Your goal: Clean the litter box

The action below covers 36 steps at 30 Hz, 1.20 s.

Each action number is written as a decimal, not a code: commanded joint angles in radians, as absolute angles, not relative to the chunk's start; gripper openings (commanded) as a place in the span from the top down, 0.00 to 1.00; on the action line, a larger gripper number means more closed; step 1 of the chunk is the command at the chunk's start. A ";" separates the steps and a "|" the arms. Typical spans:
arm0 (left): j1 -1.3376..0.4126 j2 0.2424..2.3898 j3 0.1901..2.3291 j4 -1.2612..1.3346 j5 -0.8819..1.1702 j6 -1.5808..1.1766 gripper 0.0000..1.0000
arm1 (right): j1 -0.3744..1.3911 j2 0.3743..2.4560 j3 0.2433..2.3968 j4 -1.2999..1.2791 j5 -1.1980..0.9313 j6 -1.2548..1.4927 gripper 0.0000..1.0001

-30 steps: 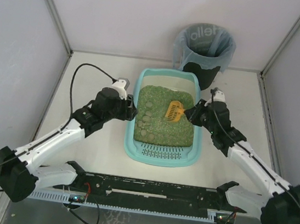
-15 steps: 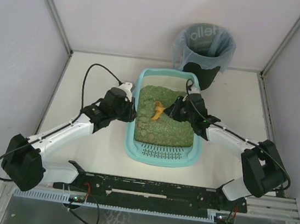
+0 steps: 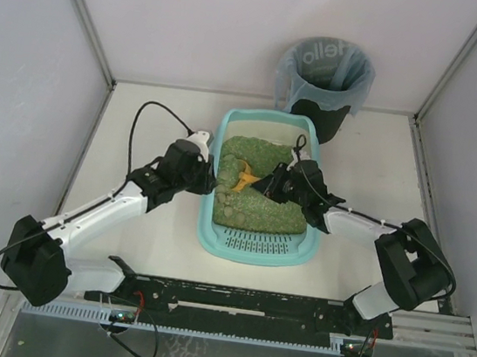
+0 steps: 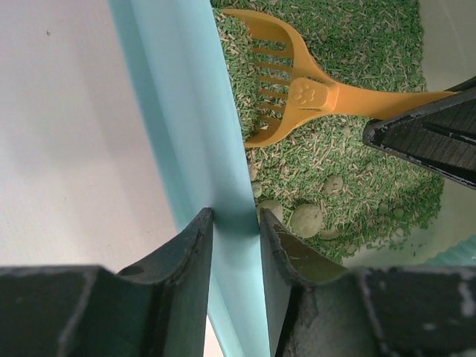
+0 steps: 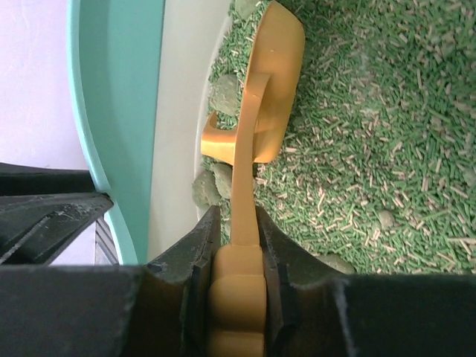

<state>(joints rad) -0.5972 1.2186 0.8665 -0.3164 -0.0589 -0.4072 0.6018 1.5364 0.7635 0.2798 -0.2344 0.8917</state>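
The light-teal litter box (image 3: pixel 212 244) lies mid-table, filled with green litter (image 3: pixel 282 212) and several round clumps (image 4: pixel 306 219) along its left side. My left gripper (image 3: pixel 210 177) is shut on the box's left wall (image 4: pixel 201 141), one finger outside and one inside. My right gripper (image 3: pixel 268 185) is shut on the handle of an orange slotted scoop (image 5: pixel 271 71), whose head (image 3: pixel 243 179) rests edge-down in the litter near the left wall. The scoop also shows in the left wrist view (image 4: pixel 294 82), next to the clumps (image 5: pixel 223 97).
A round black bin (image 3: pixel 324 77) with a grey-blue bag liner stands behind the box at the back right. The slotted grille ledge (image 3: pixel 256 245) is at the box's near end. White enclosure walls (image 3: pixel 43 56) stand on three sides.
My right gripper has carried the scoop from the box's right-middle across to its left side and turned it edge-down into the litter. My left gripper lowered slightly at the left wall.
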 commanded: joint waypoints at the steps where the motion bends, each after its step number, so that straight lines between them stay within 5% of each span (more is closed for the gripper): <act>1: -0.609 1.139 0.955 -0.372 -0.064 -0.394 0.63 | 0.606 1.441 0.727 0.409 -0.305 0.925 1.00; 23: -0.557 0.849 0.989 -0.424 -0.141 -0.319 0.28 | 0.346 0.959 0.440 0.411 -0.351 0.992 1.00; 28: -0.523 0.859 1.015 -0.422 -0.132 -0.361 0.02 | 0.257 0.854 0.362 0.475 -0.449 1.081 1.00; 36: -0.491 0.849 1.026 -0.400 -0.144 -0.377 0.00 | 0.174 0.808 0.310 0.518 -0.561 1.194 1.00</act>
